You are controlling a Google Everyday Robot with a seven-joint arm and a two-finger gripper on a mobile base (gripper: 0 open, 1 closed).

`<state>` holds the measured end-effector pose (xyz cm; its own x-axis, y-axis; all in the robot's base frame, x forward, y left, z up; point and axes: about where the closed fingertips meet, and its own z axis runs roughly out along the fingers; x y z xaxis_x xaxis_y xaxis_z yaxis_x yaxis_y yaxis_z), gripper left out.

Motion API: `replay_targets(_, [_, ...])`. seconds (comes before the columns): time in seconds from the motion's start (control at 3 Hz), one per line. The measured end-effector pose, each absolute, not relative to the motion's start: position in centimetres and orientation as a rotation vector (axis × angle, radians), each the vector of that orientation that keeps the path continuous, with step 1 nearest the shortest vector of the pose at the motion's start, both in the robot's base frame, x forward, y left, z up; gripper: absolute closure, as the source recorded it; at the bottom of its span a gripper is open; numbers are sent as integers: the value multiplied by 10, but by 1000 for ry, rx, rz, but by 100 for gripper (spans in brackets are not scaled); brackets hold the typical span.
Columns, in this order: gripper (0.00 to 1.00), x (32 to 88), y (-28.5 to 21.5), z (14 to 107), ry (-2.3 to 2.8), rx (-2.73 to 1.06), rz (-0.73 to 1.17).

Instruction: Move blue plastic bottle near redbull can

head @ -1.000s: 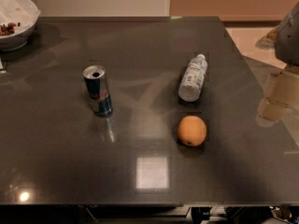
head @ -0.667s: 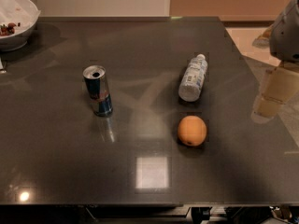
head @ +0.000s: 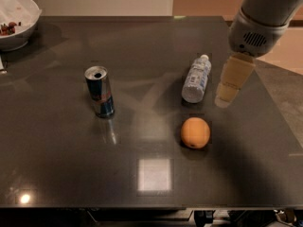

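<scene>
Dark glossy bench (head: 57, 164) carries the redbull can (head: 99, 91) upright at left and the blue plastic bottle (head: 196, 78) lying at right, with an orange (head: 195, 132) just nearer. The tool (head: 226, 94) hangs just right of the bottle; whether it is open or closed, I cannot tell. A white bowl (head: 16, 20) sits far left.

Kitchen-like: dark stone counter (head: 57, 169), white food bowl (head: 16, 30); pincer (head: 227, 96) over counter's right side.

glossy dark table (head: 57, 164), shiny metal redbull can (head: 100, 91), clear smooth blue plastic bottle (head: 196, 79), matt cream gripper (head: 226, 97) just beside the bottle.
</scene>
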<state>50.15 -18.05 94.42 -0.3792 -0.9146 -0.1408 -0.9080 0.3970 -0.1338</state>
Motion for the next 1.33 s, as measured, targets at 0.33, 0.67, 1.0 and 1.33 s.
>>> replay_targets(0.33, [0, 538, -169, 927, 2615, -1473, -76])
replay_targets(0.67, [0, 572, -165, 913, 2768, -1240, -99])
replay_targets(1.0, [0, 596, -158, 903, 2869, -985, -97])
replay_targets(1.33, [0, 610, -152, 889, 2945, -728, -58])
